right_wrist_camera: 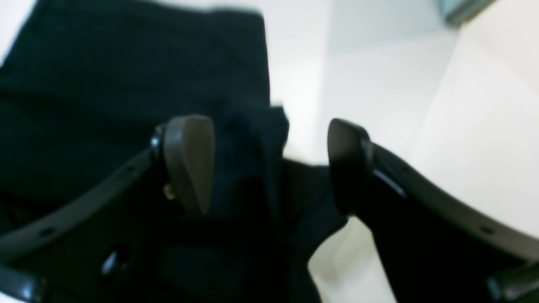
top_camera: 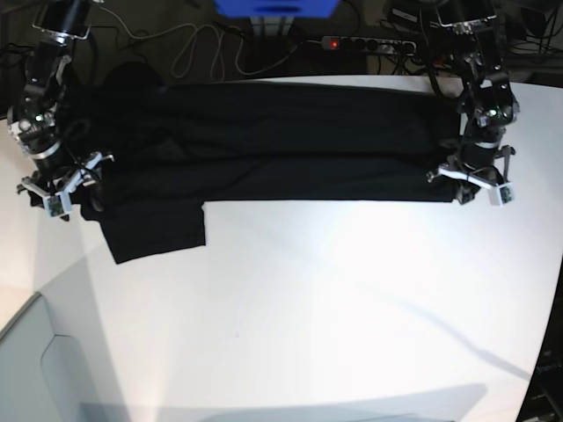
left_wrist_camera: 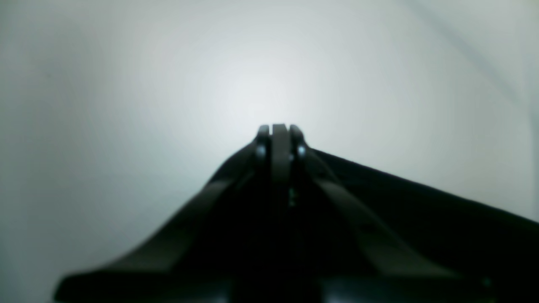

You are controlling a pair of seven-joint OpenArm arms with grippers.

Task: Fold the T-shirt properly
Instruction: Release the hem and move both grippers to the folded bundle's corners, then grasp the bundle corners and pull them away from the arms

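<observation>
Black T-shirt stretched long across the far side of the white table, an arm at each end.

The T-shirt [top_camera: 273, 145] lies as a wide band from nine to three o'clock on the table [top_camera: 334, 299], with a sleeve flap hanging down toward seven o'clock. At three o'clock, the left gripper [left_wrist_camera: 280, 128] has its jaws pressed together, dark cloth bunched right under them, though whether cloth is actually pinched is hard to tell. At nine o'clock, the right gripper [right_wrist_camera: 269, 162] stands with jaws wide apart, a fold of the shirt sitting loose between the fingers [right_wrist_camera: 189, 160].
</observation>
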